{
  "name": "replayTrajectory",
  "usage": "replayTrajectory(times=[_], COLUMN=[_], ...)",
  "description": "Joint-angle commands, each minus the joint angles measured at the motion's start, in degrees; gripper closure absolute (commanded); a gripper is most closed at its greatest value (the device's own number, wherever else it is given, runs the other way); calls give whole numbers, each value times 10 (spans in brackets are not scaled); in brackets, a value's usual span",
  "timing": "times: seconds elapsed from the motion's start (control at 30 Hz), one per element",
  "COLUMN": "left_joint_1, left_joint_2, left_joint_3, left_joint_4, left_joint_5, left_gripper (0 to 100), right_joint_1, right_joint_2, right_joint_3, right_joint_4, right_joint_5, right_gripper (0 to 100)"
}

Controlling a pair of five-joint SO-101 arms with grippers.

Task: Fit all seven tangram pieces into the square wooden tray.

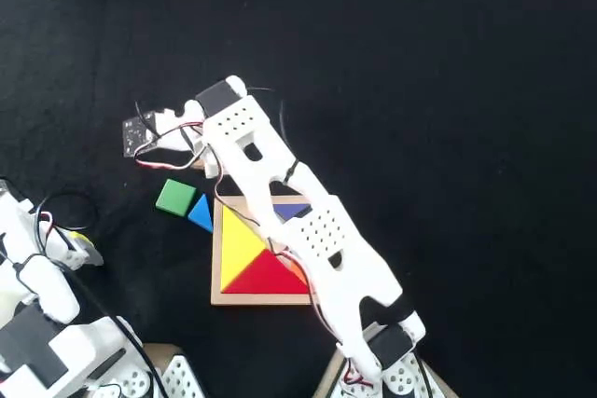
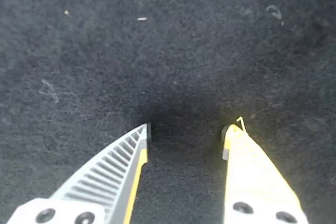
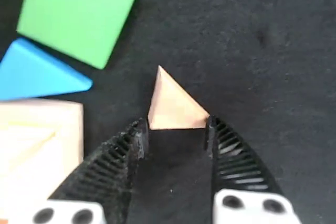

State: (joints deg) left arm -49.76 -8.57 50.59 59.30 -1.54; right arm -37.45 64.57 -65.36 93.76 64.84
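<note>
The square wooden tray (image 1: 216,272) holds a yellow triangle (image 1: 241,241), a red triangle (image 1: 266,277) and a dark blue piece (image 1: 292,212) partly under the right arm. A green square (image 1: 175,197) (image 3: 76,17) and a light blue triangle (image 1: 201,212) (image 3: 39,72) lie on the cloth just outside the tray's corner (image 3: 39,124). My right gripper (image 3: 176,127) is part open around a pale peach triangle (image 3: 173,106), fingertips at its base corners. My left gripper (image 2: 186,129) (image 1: 79,244) stands open over bare cloth at the near left.
The right arm (image 1: 280,193) stretches diagonally over the tray and hides part of it. Black cloth covers the table, with wide free room to the right and at the back. Cables trail by the right wrist camera (image 1: 140,134).
</note>
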Motion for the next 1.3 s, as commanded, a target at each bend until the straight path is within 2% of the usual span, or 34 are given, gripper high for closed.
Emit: replayTrajectory(times=[0.0, 0.27, 0.43, 0.53, 0.87, 1.27], left_joint_1=[-6, -6, -6, -6, -6, -6], left_joint_2=[4, 4, 4, 4, 4, 4], left_joint_3=[-11, -11, -11, -11, -12, -12], left_joint_4=[-8, -8, -8, -8, -8, -8], left_joint_5=[7, 7, 7, 7, 7, 7], left_gripper=[770, 770, 770, 770, 770, 770], right_joint_1=[-7, 13, 11, 6, -15, -59], right_joint_2=[-2, -6, -6, -2, -2, -1], right_joint_3=[-13, -17, -92, -130, -68, -65], right_joint_4=[36, 57, 62, 72, 71, 70], right_joint_5=[31, 31, -15, -16, 25, 26], right_gripper=[814, 815, 815, 815, 815, 814])
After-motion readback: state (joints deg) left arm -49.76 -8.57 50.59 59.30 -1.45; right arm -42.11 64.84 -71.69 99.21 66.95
